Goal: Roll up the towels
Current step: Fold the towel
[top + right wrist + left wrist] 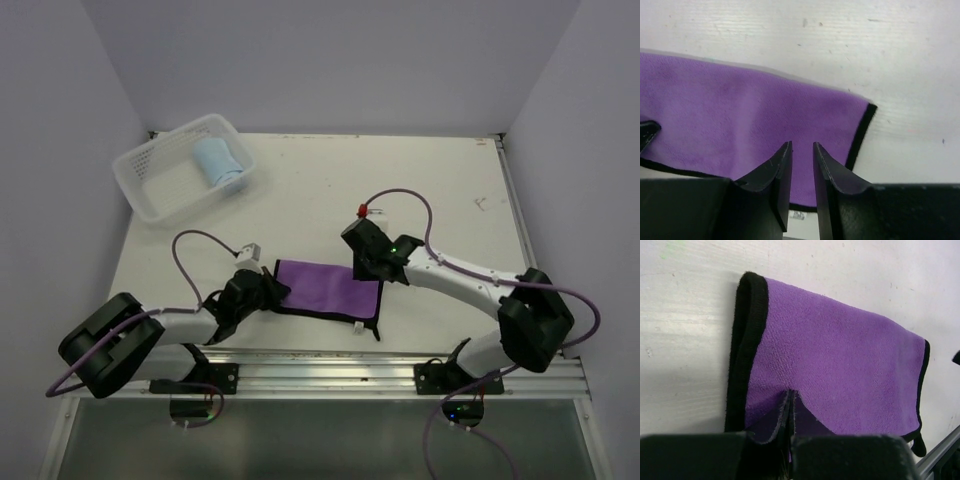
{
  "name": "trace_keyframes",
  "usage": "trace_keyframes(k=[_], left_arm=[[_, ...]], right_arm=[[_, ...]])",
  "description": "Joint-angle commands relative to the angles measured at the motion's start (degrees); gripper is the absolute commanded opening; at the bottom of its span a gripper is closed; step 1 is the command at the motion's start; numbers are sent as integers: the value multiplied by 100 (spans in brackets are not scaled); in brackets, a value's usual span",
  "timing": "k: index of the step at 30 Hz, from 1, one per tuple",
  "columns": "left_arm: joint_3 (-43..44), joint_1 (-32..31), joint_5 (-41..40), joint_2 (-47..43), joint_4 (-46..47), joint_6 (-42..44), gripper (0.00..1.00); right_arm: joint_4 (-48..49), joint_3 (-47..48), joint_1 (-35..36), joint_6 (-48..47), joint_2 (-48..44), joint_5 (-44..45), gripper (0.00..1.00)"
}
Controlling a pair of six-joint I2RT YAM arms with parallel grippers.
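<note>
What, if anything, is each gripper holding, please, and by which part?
The left gripper pinches the purple towel by a fold at its near edge, between shut fingers. The right gripper holds nothing; its fingers stand slightly apart above the towel.

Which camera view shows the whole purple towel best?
The top external view: the purple towel lies folded in half, nearly its whole outline visible. The left wrist view shows it close, its near edge pinched by the left gripper. The right wrist view shows most of the towel, but not its left end.
</note>
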Motion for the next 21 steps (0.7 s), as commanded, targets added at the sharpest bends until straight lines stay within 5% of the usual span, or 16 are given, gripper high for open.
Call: trace_keyframes(k=[1, 14, 21], left_arm=[[-201, -189, -239, -89, -919, -23, 0], [-157, -743, -442, -528, -1315, -146, 0], [98, -796, -635, -845, -1781, -23, 13]], right_arm=[[-241, -469, -25, 604, -804, 369, 28], [-364, -1489, -77, 1370, -1430, 237, 34], [-136, -1674, -183, 1370, -1308, 141, 37]])
